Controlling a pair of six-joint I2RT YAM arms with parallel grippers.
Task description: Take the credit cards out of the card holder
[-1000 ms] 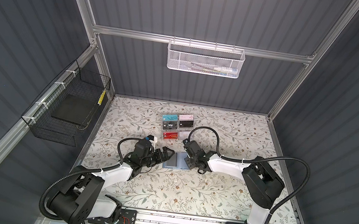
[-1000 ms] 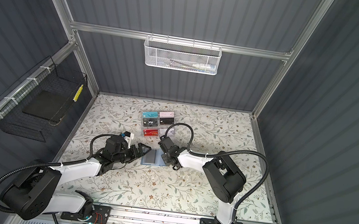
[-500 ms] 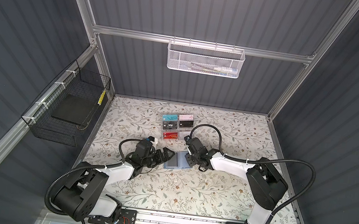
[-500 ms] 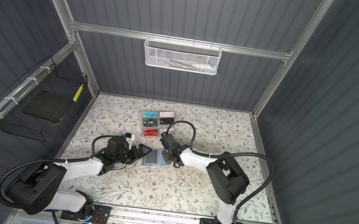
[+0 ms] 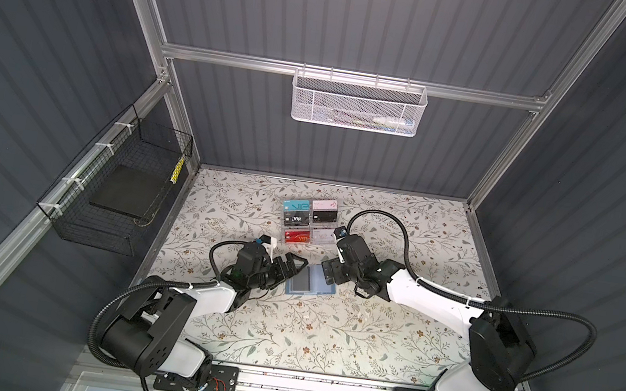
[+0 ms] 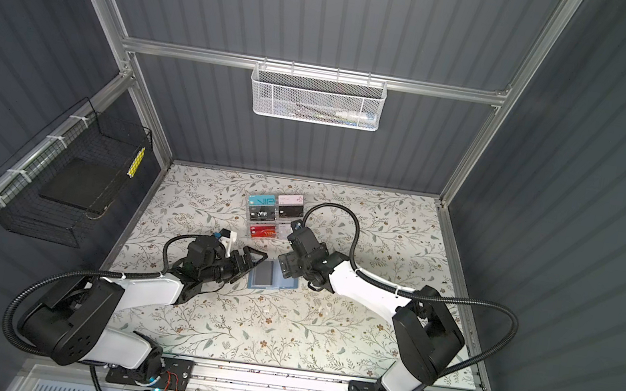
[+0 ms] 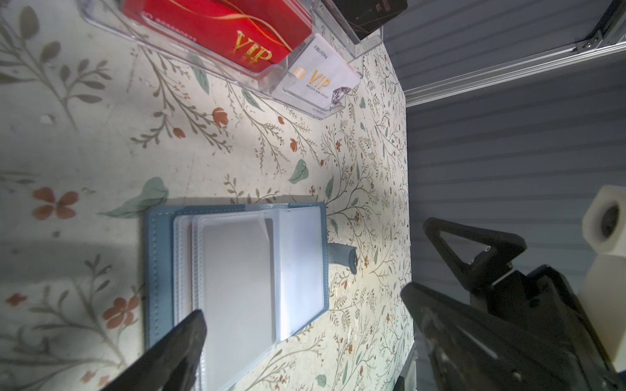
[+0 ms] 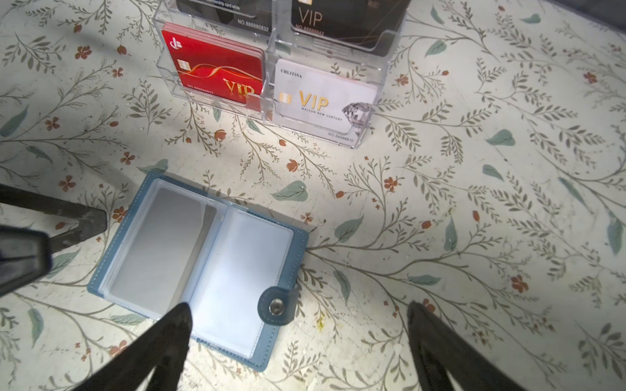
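The slate-blue card holder [image 5: 315, 289] [image 6: 282, 284] lies open and flat on the floral table. Its clear sleeves [image 7: 299, 254] [image 8: 240, 270] are spread and its snap tab [image 8: 276, 306] points to the right. A dark credit card [image 5: 299, 280] [image 6: 264, 273] sits inside the left-hand sleeve, showing grey through the plastic [image 7: 237, 287] [image 8: 162, 243]. My left gripper [image 5: 293, 271] [image 7: 305, 321] is open at the holder's left edge, one fingertip [image 7: 189, 335] over the sleeve stack. My right gripper [image 5: 329, 272] [image 8: 298, 325] is open well above the holder's right half, holding nothing.
A clear acrylic rack [image 5: 309, 221] [image 8: 271, 111] with several coloured VIP cards stands just behind the holder. A black wire basket [image 5: 122, 193] hangs on the left wall. A white mesh basket [image 5: 356, 102] hangs on the back rail.
The right gripper's jaws have gone from shut to wide open over the holder's right half. The left arm has edged slightly closer to the holder, which lies where it was.
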